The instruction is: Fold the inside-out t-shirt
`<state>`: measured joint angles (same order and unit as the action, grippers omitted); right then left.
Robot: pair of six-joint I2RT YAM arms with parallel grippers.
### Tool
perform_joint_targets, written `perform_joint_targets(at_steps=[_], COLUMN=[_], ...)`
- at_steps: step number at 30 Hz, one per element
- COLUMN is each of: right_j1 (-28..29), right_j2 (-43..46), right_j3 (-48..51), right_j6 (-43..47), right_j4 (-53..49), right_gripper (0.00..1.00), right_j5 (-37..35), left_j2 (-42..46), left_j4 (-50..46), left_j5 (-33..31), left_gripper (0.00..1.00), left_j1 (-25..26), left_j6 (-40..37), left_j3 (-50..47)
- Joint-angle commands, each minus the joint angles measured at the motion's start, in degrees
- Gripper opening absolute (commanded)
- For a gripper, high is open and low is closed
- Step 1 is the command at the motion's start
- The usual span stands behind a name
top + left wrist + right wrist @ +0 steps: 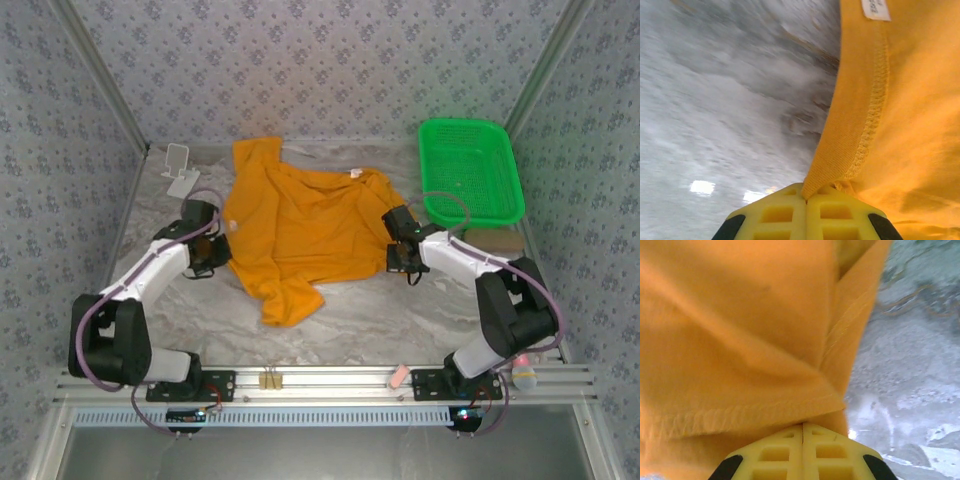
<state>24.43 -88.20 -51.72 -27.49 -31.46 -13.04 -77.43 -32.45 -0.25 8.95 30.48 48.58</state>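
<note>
The orange t-shirt (300,230) lies crumpled in the middle of the marble table, seams outward, a small white tag (354,174) near its far edge. My left gripper (222,245) is at the shirt's left edge, shut on a hemmed fold of the t-shirt (860,125); its yellow fingers (777,212) pinch the cloth, and a white tag (875,9) shows at the top. My right gripper (396,240) is at the shirt's right edge, shut on the t-shirt (740,340), with the fabric bunched just above its fingers (832,452).
A green plastic basket (470,170) stands at the back right, with a brownish block (490,240) in front of it. A small white stand (180,170) sits at the back left. Patterned walls enclose the table on three sides.
</note>
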Motion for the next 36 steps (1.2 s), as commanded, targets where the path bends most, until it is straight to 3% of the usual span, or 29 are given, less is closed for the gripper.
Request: perform_joint_targets(at_steps=[1,2,3,5,6,8,10,11,13,18,20,21,23,24,25,28,33,34,35,36], right_j1=[0.2,0.4,0.9,3.2,4.5,7.1,8.0,7.8,7.5,3.3,0.2,-0.8,-2.1,-2.4,-2.7,-4.5,-4.0,-3.1,-2.1,-1.0], right_j2=[0.3,0.1,0.2,1.5,2.2,4.2,4.8,4.3,3.1,0.2,-2.0,-3.2,-4.3,-4.0,-3.3,0.5,7.7,8.4,8.9,9.2], right_j3=[-1.4,-1.7,-2.0,-2.8,-3.2,-4.5,-5.3,-5.5,-4.9,-3.2,-3.4,-3.7,-4.7,-5.3,-5.7,-9.4,-12.4,-11.5,-9.7,-7.8], right_j6=[-0.9,0.0,0.1,0.3,0.2,0.9,1.2,0.7,-1.2,1.2,3.3,3.6,4.4,4.1,4.1,4.5,4.6,4.2,4.3,4.2], right_j4=[-2.6,-2.7,-4.6,-7.2,-8.5,-10.3,-10.1,-9.0,-7.4,-0.3,3.3,4.1,4.8,4.4,4.0,0.9,-2.7,-4.2,-3.9,-3.3], right_gripper=[0.00,0.00,0.04,0.12,0.16,0.29,0.45,0.50,0.53,0.54,0.54,0.50,0.24,0.11,0.01,0.00,0.00,0.00,0.00,0.06], right_j5=[-2.6,-2.5,-3.3,-6.4,-7.9,-8.8,-3.8,0.6,2.4,0.1,3.2,4.9,7.5,6.2,5.1,2.7,0.5,1.0,3.0,5.3], left_j2=[0.2,-0.2,-0.5,-0.1,0.5,2.3,4.1,4.9,5.4,-0.4,-3.4,-5.2,-7.5,-7.9,-7.7,-4.8,-4.1,-4.1,-3.8,-3.2], left_j4=[-4.0,-4.7,-5.4,-6.1,-6.1,-8.8,-10.0,-9.7,-7.5,-2.1,-0.3,0.4,1.6,2.0,2.3,3.6,-2.6,-3.5,-4.8,-6.0], left_j5=[-1.2,-1.2,-1.4,-0.1,1.3,2.0,0.3,0.3,1.9,-2.4,-4.6,-4.6,-2.7,-1.6,-0.8,-1.5,-5.8,-5.8,-5.4,-4.1], left_gripper=[0.00,0.01,0.09,0.44,0.52,0.54,0.55,0.58,0.65,0.62,0.57,0.45,0.07,0.00,0.00,0.00,0.00,0.06,0.19,0.37], left_j1=[-3.5,-4.0,-4.1,-4.1,-3.7,-1.4,3.0,5.1,8.4,8.8,8.4,7.6,5.0,3.0,1.3,-2.1,-5.3,-5.5,-5.9,-5.9], left_j6=[-4.3,-4.2,-3.8,-2.4,-1.7,0.3,3.0,4.8,7.3,8.4,7.7,7.3,6.3,6.1,6.2,5.1,0.3,-0.1,0.1,-0.1], left_j3=[-1.6,-1.2,-0.9,-0.6,-1.0,-1.4,-2.1,-2.9,-5.1,-7.7,-7.5,-7.2,-6.3,-5.7,-5.1,-2.2,6.4,6.8,7.0,6.8])
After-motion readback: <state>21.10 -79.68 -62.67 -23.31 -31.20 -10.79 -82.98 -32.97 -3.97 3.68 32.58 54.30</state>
